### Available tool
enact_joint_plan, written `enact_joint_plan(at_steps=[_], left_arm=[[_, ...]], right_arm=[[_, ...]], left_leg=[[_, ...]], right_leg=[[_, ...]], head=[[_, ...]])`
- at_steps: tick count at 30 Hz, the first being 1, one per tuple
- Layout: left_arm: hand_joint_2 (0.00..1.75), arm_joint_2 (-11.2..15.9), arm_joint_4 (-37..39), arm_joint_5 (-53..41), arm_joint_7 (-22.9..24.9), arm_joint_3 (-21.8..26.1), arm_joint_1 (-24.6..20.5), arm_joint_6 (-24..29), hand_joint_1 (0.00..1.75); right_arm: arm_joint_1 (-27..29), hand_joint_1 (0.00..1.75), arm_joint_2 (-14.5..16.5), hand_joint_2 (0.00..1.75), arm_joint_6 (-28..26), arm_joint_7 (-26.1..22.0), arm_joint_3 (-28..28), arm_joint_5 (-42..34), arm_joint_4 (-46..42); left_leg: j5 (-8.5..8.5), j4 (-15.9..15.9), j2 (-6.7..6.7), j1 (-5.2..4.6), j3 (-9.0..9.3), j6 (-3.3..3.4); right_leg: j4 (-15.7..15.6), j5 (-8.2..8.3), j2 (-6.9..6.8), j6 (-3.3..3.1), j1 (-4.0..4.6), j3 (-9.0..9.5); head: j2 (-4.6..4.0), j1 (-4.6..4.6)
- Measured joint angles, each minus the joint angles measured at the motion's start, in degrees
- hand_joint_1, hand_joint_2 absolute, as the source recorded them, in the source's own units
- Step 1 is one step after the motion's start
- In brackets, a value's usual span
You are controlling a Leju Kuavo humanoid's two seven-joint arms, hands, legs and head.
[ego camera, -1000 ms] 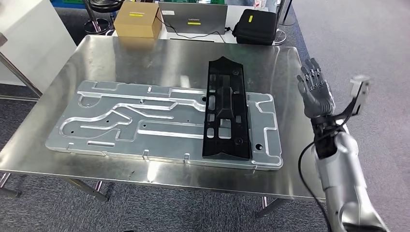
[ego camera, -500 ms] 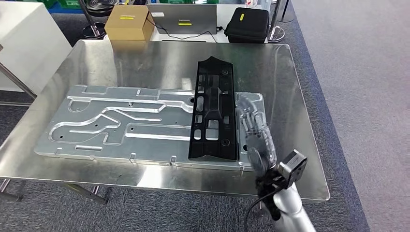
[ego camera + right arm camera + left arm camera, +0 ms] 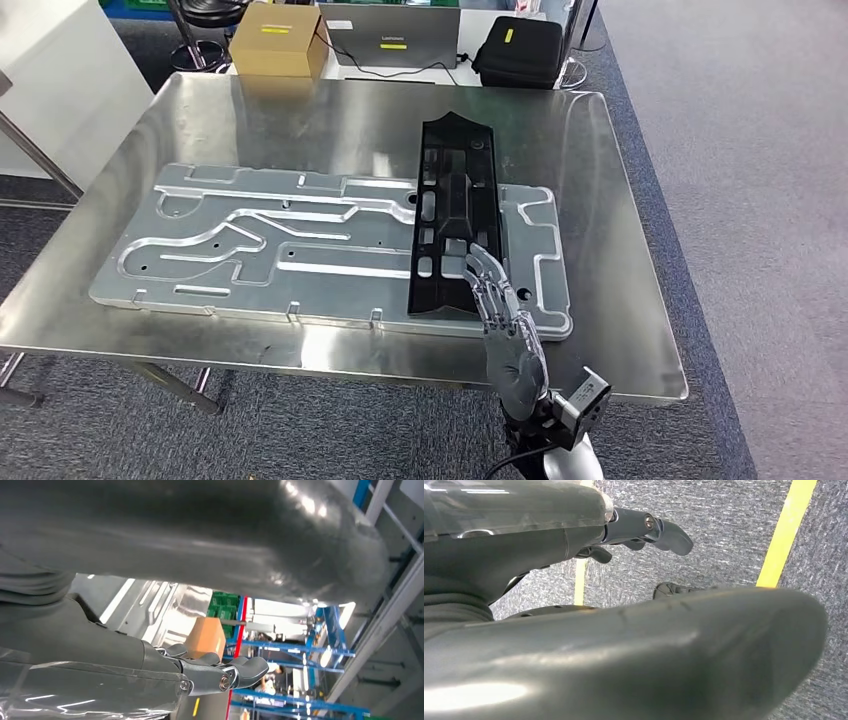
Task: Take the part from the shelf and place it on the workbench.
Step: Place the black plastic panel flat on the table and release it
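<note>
We look from the head view high on the body, forward and down over the steel workbench [image 3: 300, 120], with a cardboard box [image 3: 277, 40] and laptop [image 3: 398, 35] beyond its far edge. The right wrist view sits close behind the right hand [image 3: 150, 670], turned, facing along the bench toward blue racking [image 3: 300, 647]; it shares the cardboard box with the head view. The left wrist view sits close behind the left hand [image 3: 634, 530], facing down at grey carpet [image 3: 724, 535] with a yellow floor line [image 3: 785, 530].

One black part [image 3: 455, 215], one metal plate [image 3: 250, 245], one cardboard box [image 3: 274, 38], one laptop [image 3: 396, 32], one black case [image 3: 518, 50]
</note>
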Motion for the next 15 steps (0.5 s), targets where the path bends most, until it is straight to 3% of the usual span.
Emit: enact_joint_plan(at_steps=[2, 6, 8, 10, 11, 12, 13, 15], left_arm=[[0.00, 0.1, 0.0, -0.2, -0.1, 0.0, 0.0, 0.0, 0.00], [0.00, 0.3, 0.0, -0.3, -0.3, 0.0, 0.0, -0.1, 0.00], [0.00, 0.4, 0.0, -0.3, -0.4, 0.0, 0.0, -0.1, 0.00], [0.00, 0.5, 0.0, -0.4, -0.5, 0.0, 0.0, -0.1, 0.00], [0.00, 0.5, 0.0, -0.5, -0.5, 0.0, 0.0, -0.1, 0.00], [0.00, 0.6, 0.0, -0.5, -0.5, 0.0, 0.0, -0.1, 0.00], [0.00, 0.6, 0.0, -0.5, -0.5, 0.0, 0.0, -0.1, 0.00], [0.00, 0.8, 0.0, -0.7, -0.5, 0.0, -0.2, -0.1, 0.00]], right_arm=[[0.6, 0.00, 0.2, 0.00, -0.7, 0.1, 0.0, 0.3, -0.8], [1.8, 0.00, 0.7, 0.00, -1.2, 0.3, 0.0, 0.6, -1.5], [2.0, 0.00, 1.1, 0.00, -1.4, 0.6, 0.0, 0.7, -1.7], [2.1, 0.00, 1.5, 0.00, -1.6, 1.0, 0.0, 0.7, -1.9], [2.2, 0.00, 1.6, 0.00, -1.7, 1.0, -0.1, 0.7, -1.9], [2.3, 0.00, 1.6, 0.00, -1.8, 1.1, -0.1, 0.7, -1.9], [2.4, 0.00, 1.6, 0.00, -1.8, 1.1, -0.1, 0.7, -1.9], [2.5, 0.00, 1.8, 0.00, -1.8, 1.1, -0.2, 0.7, -1.9]], left_leg=[[0.28, 0.5, -0.05, -0.14, -0.49, -0.56], [0.48, 0.9, -0.07, 0.09, -1.24, -2.07], [-3.15, 4.4, -0.07, 0.26, -2.75, -2.59], [-8.61, 11.2, -0.06, 0.33, -4.72, -2.89], [-10.45, 14.0, -0.06, 0.34, -5.08, -2.95], [-11.21, 15.2, -0.06, 0.34, -4.51, -2.96], [-10.94, 14.2, -0.05, 0.34, -2.80, -2.92], [-8.89, 6.7, -0.05, 0.33, 3.39, -2.65]], right_leg=[[-5.4, 1.54, 0.13, -0.44, 0.17, 2.92], [-6.1, 3.02, 0.16, -1.92, 0.51, 2.31], [-6.4, 4.14, -0.04, -2.70, 0.42, 1.24], [-6.3, 5.24, -0.13, -3.07, 0.53, -0.22], [-6.3, 5.82, -0.16, -3.08, 0.60, -1.02], [-6.2, 6.39, -0.18, -3.04, 0.65, -1.83], [-6.2, 6.97, -0.19, -2.96, 0.68, -2.62], [-6.0, 8.09, -0.17, -2.68, 0.67, -3.91]], head=[[0.00, -0.04], [0.00, -0.07], [0.00, -0.13], [-0.01, -0.21], [-0.01, -0.21], [-0.01, -0.22], [-0.01, -0.22], [0.00, -0.22]])
